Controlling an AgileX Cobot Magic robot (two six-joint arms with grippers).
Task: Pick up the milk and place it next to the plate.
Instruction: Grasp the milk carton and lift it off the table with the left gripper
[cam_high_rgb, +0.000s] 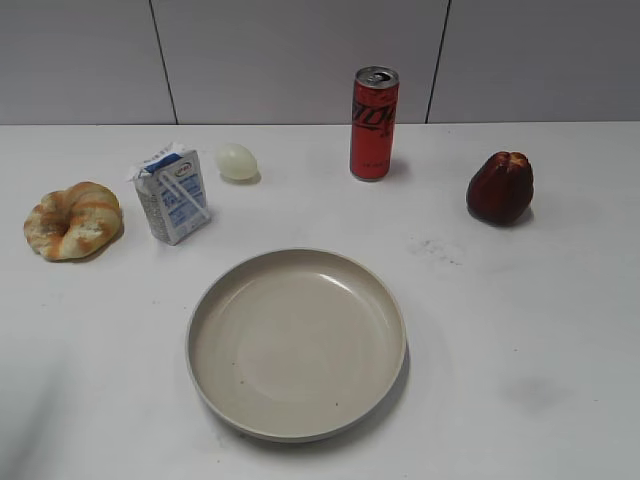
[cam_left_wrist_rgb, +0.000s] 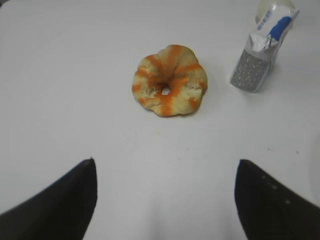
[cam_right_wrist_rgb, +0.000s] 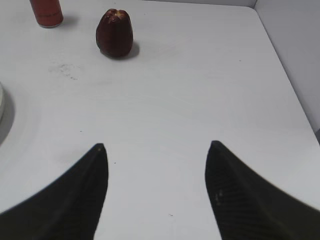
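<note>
The milk (cam_high_rgb: 172, 194) stood upright on the surface (cam_high_rgb: 520, 330), between the bread ring (cam_high_rgb: 73, 220) and the egg (cam_high_rgb: 237, 161), up-left of and apart from the plate (cam_high_rgb: 296, 343). It was judged light, thin-walled and crushable, best held gently across its flat lower sides, clear of the straw. Both the left claw (cam_left_wrist_rgb: 165, 200) and the right claw (cam_right_wrist_rgb: 156, 187) were spread apart and empty; neither appeared in the exterior view, and the carton's top was in view in the left wrist view.
</note>
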